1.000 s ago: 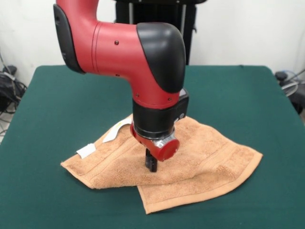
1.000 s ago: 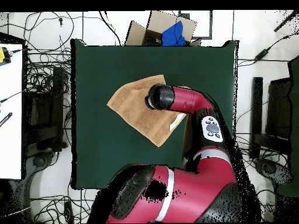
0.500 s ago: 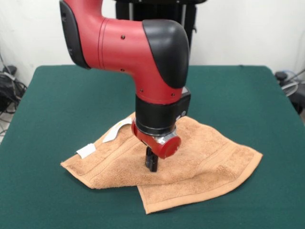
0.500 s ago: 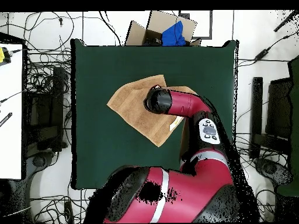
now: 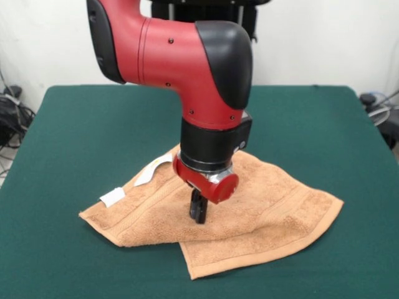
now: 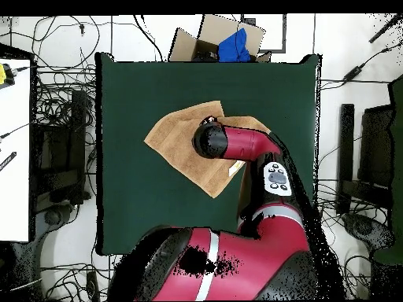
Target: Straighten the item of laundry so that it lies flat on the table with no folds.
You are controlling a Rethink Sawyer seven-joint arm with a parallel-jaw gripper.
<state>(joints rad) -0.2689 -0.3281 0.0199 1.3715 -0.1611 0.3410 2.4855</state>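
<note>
The orange-tan towel (image 5: 212,218) lies folded over itself near the front middle of the green bench (image 5: 75,124), one layer overlapping the nearer corner. The tool (image 5: 197,212) presses down at that fold; whether it pinches cloth I cannot tell. Best take only the top layer, then drag it outward, low and slow. White label tags (image 5: 113,197) lie at the far-left edge.

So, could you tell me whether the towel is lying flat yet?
Not flat: the towel is folded, one layer overlapping another along its near edge.
</note>
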